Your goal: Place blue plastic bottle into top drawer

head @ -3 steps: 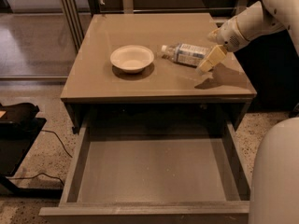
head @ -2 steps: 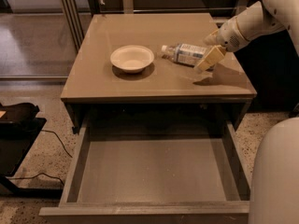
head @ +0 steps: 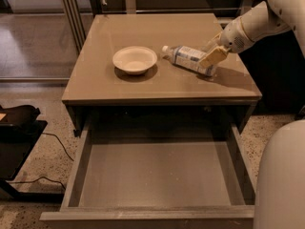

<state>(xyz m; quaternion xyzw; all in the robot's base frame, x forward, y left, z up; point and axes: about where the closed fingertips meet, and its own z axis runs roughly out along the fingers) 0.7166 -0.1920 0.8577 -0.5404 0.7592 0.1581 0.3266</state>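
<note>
A white robot arm (head: 259, 18) comes in from the upper right edge, sloping down and leftward toward the blue plastic bottle (head: 187, 56). Its rounded wrist (head: 233, 37) sits just right of the bottle's base end and a little above it. The cream-coloured gripper (head: 212, 56) angles down from the wrist and overlaps that base end, the end away from the cap. A large, smooth white part of the robot's body (head: 283, 175) fills the lower right corner, well below the bottle.

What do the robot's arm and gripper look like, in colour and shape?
The arm is glossy white, with thick rounded segments. The gripper, at the blue plastic bottle, is pale cream-yellow and flat. No cables or markings show.
</note>
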